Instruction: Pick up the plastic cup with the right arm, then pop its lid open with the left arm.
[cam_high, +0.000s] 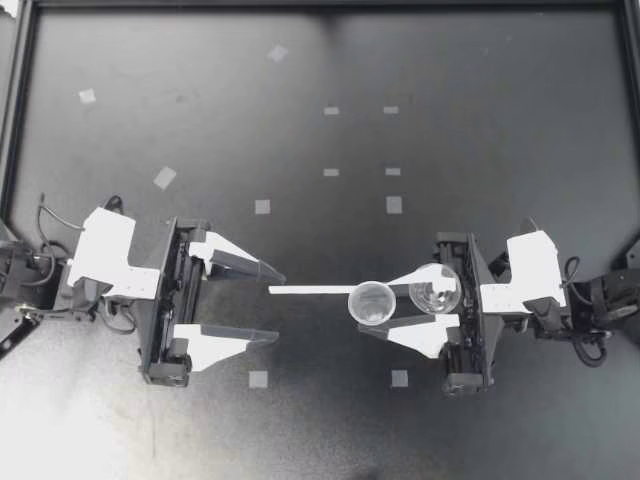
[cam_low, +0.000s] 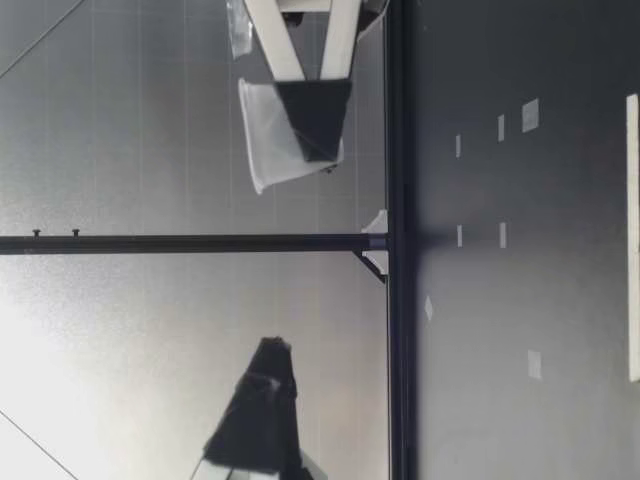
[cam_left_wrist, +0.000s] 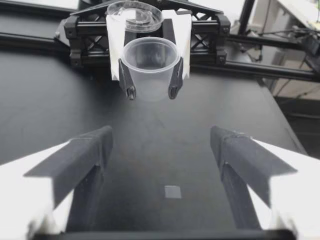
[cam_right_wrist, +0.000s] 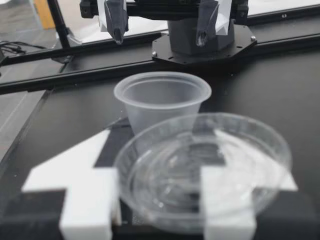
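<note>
My right end effector (cam_high: 378, 306) is closed on a clear plastic cup (cam_high: 371, 301), one finger on each side of its wall. It holds the cup upright and clear of the counter (cam_high: 480, 150), a little toward the counter's right edge from its middle. A clear lid (cam_high: 436, 290) rests on that end effector just behind the cup, and my left end effector (cam_high: 280, 305) stands wide and empty, facing the cup across a gap.

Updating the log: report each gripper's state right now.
Left gripper: open, holding nothing.
Right gripper: shut on the clear plastic cup; a clear lid lies on the gripper's body.
</note>
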